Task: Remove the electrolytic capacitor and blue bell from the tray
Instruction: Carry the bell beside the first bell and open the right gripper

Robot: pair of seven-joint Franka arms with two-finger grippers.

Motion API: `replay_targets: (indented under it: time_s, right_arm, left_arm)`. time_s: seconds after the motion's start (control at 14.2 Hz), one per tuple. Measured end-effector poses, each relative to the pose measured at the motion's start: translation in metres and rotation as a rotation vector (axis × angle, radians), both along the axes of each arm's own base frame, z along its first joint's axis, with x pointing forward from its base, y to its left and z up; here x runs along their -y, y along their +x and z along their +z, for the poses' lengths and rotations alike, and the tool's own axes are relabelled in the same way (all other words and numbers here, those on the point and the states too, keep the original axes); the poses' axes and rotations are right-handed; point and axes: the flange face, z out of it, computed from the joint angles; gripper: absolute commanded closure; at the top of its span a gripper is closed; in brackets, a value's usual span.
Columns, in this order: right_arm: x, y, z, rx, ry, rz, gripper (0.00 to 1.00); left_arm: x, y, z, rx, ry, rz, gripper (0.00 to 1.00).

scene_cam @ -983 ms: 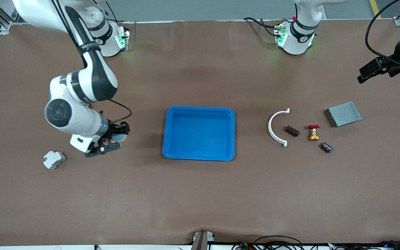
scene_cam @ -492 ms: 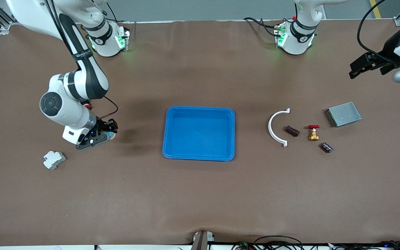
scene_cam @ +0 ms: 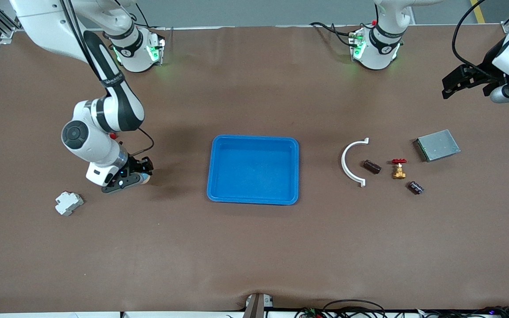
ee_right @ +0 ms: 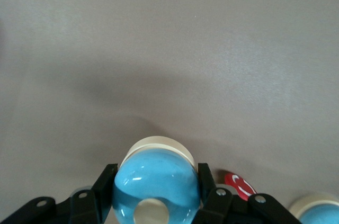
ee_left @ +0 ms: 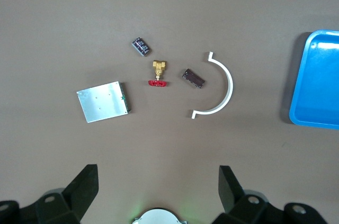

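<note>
The right gripper point(scene_cam: 142, 175) at nine o'clock of the tray point(scene_cam: 253, 197) is clamped on the blue bell point(ee_right: 156, 181). The left gripper point(scene_cam: 451, 85), fingers apart, hangs at two o'clock. The capacitor point(scene_cam: 415, 187) lies at three o'clock.

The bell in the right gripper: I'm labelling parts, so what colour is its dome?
Glossy light blue bell, cream-coloured button; clearest in the right wrist view.

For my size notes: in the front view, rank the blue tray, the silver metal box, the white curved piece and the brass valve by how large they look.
1. blue tray
2. white curved piece and silver metal box: similar span, so unranked
3. brass valve

All four lie on the table, so the order should hold.
</note>
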Motion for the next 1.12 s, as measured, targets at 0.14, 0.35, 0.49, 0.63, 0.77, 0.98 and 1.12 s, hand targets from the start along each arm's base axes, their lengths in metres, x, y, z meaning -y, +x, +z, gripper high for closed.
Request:
replay_targets:
  time_s: [0.14, 0.35, 0.49, 0.63, 0.77, 0.98, 1.12]
  right_arm:
    - [-0.003, 0.005, -0.017, -0.015, -0.002, 0.002, 0.93]
    - [-0.005, 0.01, -0.034, -0.031, -0.004, 0.004, 0.93]
    - [-0.005, 0.012, -0.041, -0.039, -0.005, 0.004, 0.93]
    - [-0.005, 0.013, -0.046, -0.043, -0.005, 0.004, 0.92]
    - [-0.005, 0.014, -0.049, -0.046, -0.006, 0.004, 0.76]
    - [-0.005, 0.015, -0.049, -0.046, -0.006, 0.003, 0.0]
    - [-0.004, 0.016, -0.049, -0.045, -0.006, 0.001, 0.0]
  left_arm:
    - [0.0, 0.0, 0.001, 0.001, -0.002, -0.032, 0.0]
    - [0.0, 0.0, 0.003, 0.008, -0.002, -0.035, 0.0]
    - [-0.001, 0.001, 0.006, 0.016, -0.003, -0.035, 0.0]
    - [-0.002, 0.001, 0.009, 0.021, -0.004, -0.032, 0.0]
    - [-0.008, 0.001, 0.012, 0.029, -0.004, -0.025, 0.0]
    - [-0.014, 0.002, 0.012, 0.028, -0.004, -0.013, 0.0]
    - [-0.014, 0.003, 0.011, 0.026, -0.004, -0.013, 0.0]
